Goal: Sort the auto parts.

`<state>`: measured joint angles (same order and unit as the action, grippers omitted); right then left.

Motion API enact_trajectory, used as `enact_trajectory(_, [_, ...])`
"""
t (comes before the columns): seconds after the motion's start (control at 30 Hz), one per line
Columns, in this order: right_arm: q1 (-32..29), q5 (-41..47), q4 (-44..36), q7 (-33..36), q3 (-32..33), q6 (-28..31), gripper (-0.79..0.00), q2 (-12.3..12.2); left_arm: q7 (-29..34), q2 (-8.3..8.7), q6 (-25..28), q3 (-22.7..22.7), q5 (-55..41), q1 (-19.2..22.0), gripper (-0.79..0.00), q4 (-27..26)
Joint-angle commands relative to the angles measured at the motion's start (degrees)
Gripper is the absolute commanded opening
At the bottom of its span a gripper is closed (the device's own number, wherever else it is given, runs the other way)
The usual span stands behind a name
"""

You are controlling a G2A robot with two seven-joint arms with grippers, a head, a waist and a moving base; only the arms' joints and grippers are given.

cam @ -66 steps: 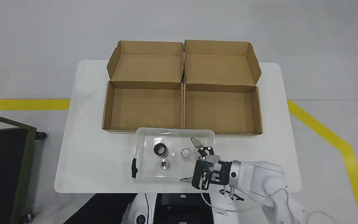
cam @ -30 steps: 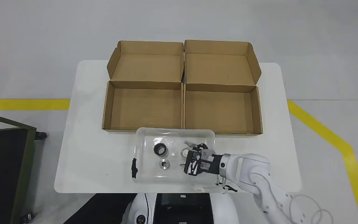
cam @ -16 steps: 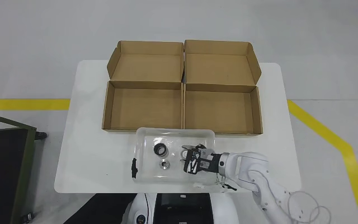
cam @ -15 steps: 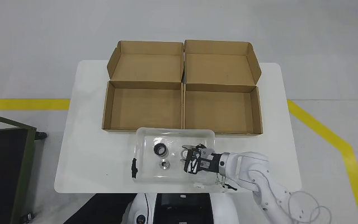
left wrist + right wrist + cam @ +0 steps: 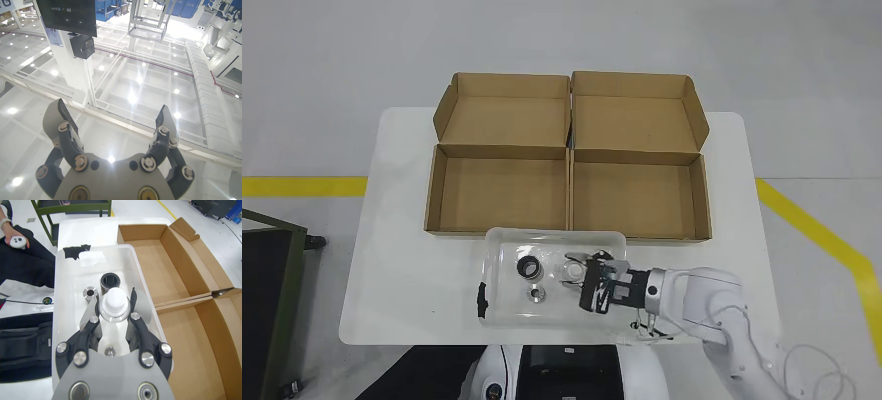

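Right gripper (image 5: 114, 306): fingers drawn in narrow and clamped on a bottle with a white cap. One finger is on each side of the bottle, and the white cap points up. The bottle is within the outline of a clear rectangular plastic bin (image 5: 56, 279), near the bin's middle. Cannot tell whether the bottle touches the bin floor.

Just beyond the held bottle, a black cylindrical bearing with a ribbed bore (image 5: 110, 281) stands on the bin floor, bore upward. Beside it is a short silver metal cylinder with a dark centre hole (image 5: 90, 293). The two are close, but not touching. A smaller silver metal stud (image 5: 110, 351) sits on the bin floor beneath the gripper's palm. The bin's far end wall carries a torn strip of black tape (image 5: 74, 251) and a white paper label (image 5: 92, 257).

Top view: the bin sits at the near edge of a white table (image 5: 392, 250), and the right arm enters it from the robot's right. Beyond the bin are two open brown cardboard boxes side by side with their walls touching and lids folded back, the left box (image 5: 497, 195) and the right box (image 5: 640, 200).

Left gripper (image 5: 112, 106): fingers spread wide, pointing up at a white gridded ceiling with lights (image 5: 140, 79).
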<state>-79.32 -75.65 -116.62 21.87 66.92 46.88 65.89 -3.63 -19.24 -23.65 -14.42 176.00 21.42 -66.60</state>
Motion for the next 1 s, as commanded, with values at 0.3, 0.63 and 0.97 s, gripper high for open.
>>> enact_trajectory(0.3, [2.86, 8.92, -1.32, -5.10, 0.86, -3.40, -0.785, 0.16, 0.00, 0.00, 0.00, 0.00, 0.00, 0.00, 0.000, 0.00])
enact_trajectory(0.63, [9.00, 15.64, -1.55, -9.08, 1.39, -7.92, -0.785, 0.75, 0.00, 0.00, 0.00, 0.00, 0.00, 0.00, 0.000, 0.00])
enact_trajectory(0.97, [13.65, 22.29, 1.06, -17.54, 0.76, -10.16, -0.785, 1.65, 0.00, 0.00, 0.00, 0.00, 0.00, 0.00, 0.000, 0.00])
